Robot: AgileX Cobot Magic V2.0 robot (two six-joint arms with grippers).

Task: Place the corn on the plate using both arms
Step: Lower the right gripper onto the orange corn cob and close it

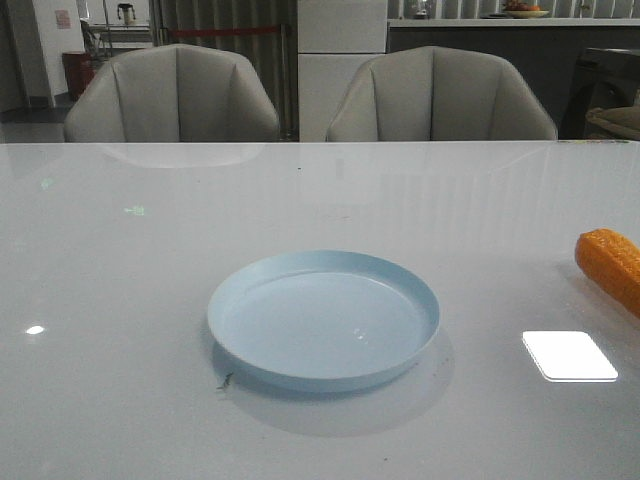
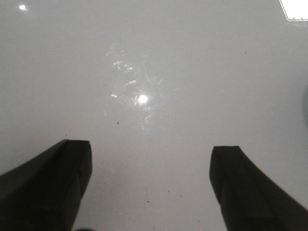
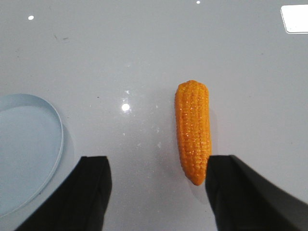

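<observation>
Corn lying on the bench off to the right of the plate, both end effectors open and holding nothing.

From my front view the pale-blue plate (image 1: pixel 324 318) sits bare near the middle of the glossy white bench (image 1: pixel 120 400), and the orange corn (image 1: pixel 611 266) lies flat on the bench well to its right, partly cut off by the frame edge. My right wrist camera shows the right end effector (image 3: pixel 156 192) with its two dark fingers (image 3: pixel 89 195) spread wide above the bench; the corn (image 3: pixel 193 130) appears just beside the inner edge of one finger, its tapered tip pointing back toward the wrist, but the finger is well above it. The plate's rim (image 3: pixel 57 126) shows on the far side of the other finger. My left end effector (image 2: pixel 150 185) is spread wide too, over bare bench only.
</observation>
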